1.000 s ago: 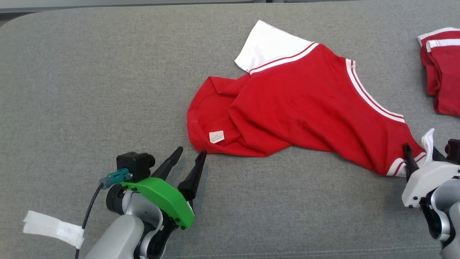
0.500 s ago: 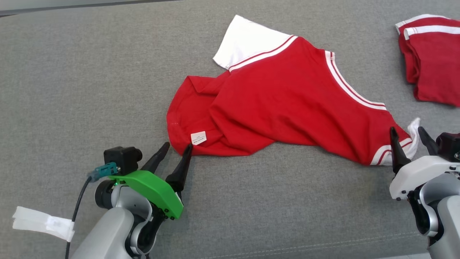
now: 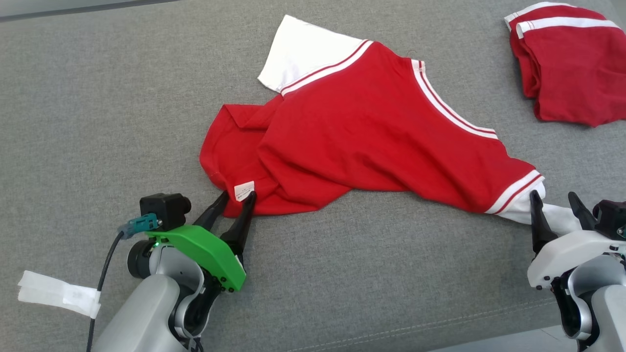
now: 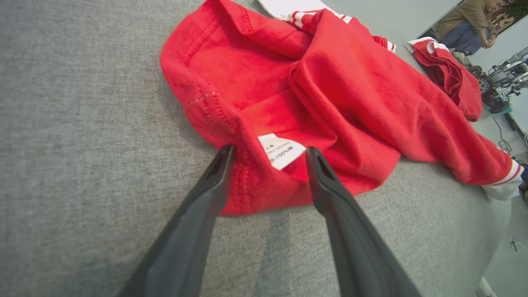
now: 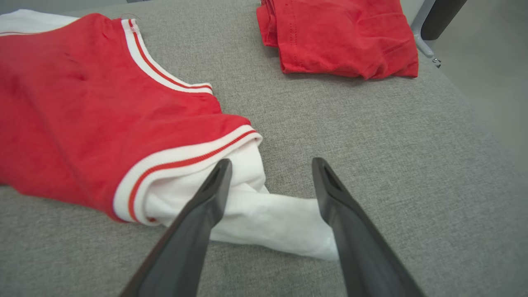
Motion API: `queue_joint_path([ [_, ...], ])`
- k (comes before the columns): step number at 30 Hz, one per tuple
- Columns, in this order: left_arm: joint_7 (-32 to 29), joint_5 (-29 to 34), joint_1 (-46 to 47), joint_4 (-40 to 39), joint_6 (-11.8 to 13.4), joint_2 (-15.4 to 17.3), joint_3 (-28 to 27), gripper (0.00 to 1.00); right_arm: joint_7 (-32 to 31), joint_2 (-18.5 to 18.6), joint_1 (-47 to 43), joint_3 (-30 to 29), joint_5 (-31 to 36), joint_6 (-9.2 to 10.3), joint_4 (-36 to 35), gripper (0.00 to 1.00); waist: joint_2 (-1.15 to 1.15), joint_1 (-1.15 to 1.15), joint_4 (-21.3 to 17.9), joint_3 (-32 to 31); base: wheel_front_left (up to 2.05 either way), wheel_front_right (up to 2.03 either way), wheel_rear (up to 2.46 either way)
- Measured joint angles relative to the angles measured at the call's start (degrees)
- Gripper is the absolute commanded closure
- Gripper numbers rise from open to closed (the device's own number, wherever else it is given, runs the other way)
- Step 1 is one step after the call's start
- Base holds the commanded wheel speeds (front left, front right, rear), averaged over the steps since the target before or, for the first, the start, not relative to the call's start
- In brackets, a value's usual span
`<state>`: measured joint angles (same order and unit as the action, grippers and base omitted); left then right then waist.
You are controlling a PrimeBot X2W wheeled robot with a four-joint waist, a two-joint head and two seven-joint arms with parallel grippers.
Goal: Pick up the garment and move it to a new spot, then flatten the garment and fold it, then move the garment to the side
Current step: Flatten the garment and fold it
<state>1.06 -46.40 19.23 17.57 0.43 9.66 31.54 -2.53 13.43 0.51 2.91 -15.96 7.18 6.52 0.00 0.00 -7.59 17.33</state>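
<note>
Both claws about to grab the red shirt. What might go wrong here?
1. The open left claw straddles bunched hem folds of the crumpled red T-shirt with white sleeves by its white care label; closing may pinch several layers, so it likely won't spread flat.
2. The open right claw brackets just the white sleeve end; lifting there could leave the shirt hanging twisted.

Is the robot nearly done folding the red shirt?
Not yet. Done: one folded red garment lies at the far right. In hand: the red shirt lies crumpled on the grey surface; the left jaws stand open around its hem by the white label, the right jaws open around a white sleeve, neither gripping. Left: flattening, folding, moving aside.
</note>
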Motion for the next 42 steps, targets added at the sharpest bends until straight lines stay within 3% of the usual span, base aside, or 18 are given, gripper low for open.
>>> queue_joint_path([
  [1, 0.00, -0.32, 0.13, 0.31, -0.30, -0.07, -0.01, 0.23, 0.01, -0.26, -0.03, 0.08, 0.00, 0.00, -0.05, 0.00, 0.00, 0.00, -0.03, 0.05, 0.00, 0.00, 0.00],
  [2, 0.00, -0.55, 0.16, 0.49, -0.47, -0.13, -0.01, 0.48, 0.07, -0.53, -0.03, 0.16, 0.00, 0.00, -0.24, 0.00, 0.00, 0.00, -0.05, 0.08, 0.00, 0.00, 0.00],
  [6, -0.01, -0.83, 0.39, 2.00, -0.76, -0.67, 0.08, 0.75, 0.33, -0.68, -0.03, 0.20, 0.07, 0.00, -0.68, 0.00, 0.00, 0.00, -0.04, 0.20, 0.00, 0.00, 0.00],
  [7, -0.02, -0.83, 0.47, 2.34, -0.94, -0.71, 0.13, 0.93, 0.38, -0.69, -0.03, 0.20, 0.29, 0.00, -0.75, 0.00, 0.00, 0.00, -0.02, 0.22, 0.00, 0.00, 0.00],
  [8, -0.03, -0.83, 0.54, 2.53, -0.96, -0.73, 0.16, 1.00, 0.49, -0.69, -0.03, 0.19, 0.38, 0.00, -0.85, 0.00, 0.00, 0.00, 0.00, 0.23, 0.00, 0.00, 0.00],
  [13, -0.87, -0.99, 1.09, 2.45, -2.22, -0.80, 0.86, 1.00, 0.57, -0.68, -0.25, -0.27, 0.75, 0.00, -1.16, 0.00, 0.00, 0.00, 0.45, 0.12, 0.00, 0.00, 0.00],
  [16, -1.24, -4.13, 1.29, -0.48, -3.80, -1.57, 0.14, 1.00, 0.58, -0.70, -1.15, -0.35, 0.90, 0.00, -1.29, 0.00, 0.00, 0.00, 1.06, -0.18, 0.00, 0.00, 0.00],
  [22, -4.72, -8.66, 4.55, -14.11, -5.94, -1.30, -0.59, 1.00, 0.57, -0.82, -3.60, -0.43, 0.91, 0.00, -1.15, 0.00, 0.00, 0.00, 3.08, -1.33, 0.00, 0.00, 0.00],
  [29, -13.17, -15.37, 9.91, -28.14, -5.91, 0.51, -2.29, 1.00, 0.47, -1.04, -4.49, 2.24, 1.59, -0.33, -1.18, 0.00, 0.00, 0.00, 5.74, -2.51, 0.00, 0.00, 0.00],
  [33, -19.29, -19.35, 13.90, -31.65, -1.55, 0.90, -4.11, 1.00, -0.09, -1.80, -3.78, 5.67, 2.55, -1.76, -1.14, 0.00, 0.00, 0.00, 6.67, -2.67, 0.00, 0.00, 0.00],
  [38, -27.33, -19.83, 20.44, -33.25, 4.79, 2.86, -4.03, 1.00, -0.84, -3.04, -1.01, 10.09, 3.65, -3.77, -0.32, 0.00, 0.00, 0.00, 5.95, -2.12, 0.00, 0.00, 0.00],
  [42, -31.71, -19.11, 24.15, -33.07, 6.66, 4.91, -4.24, 1.00, -2.10, -4.04, -0.60, 12.80, 4.44, -5.14, 1.91, 0.00, 0.00, 0.00, 4.84, -1.54, 0.00, 0.00, 0.00],
])
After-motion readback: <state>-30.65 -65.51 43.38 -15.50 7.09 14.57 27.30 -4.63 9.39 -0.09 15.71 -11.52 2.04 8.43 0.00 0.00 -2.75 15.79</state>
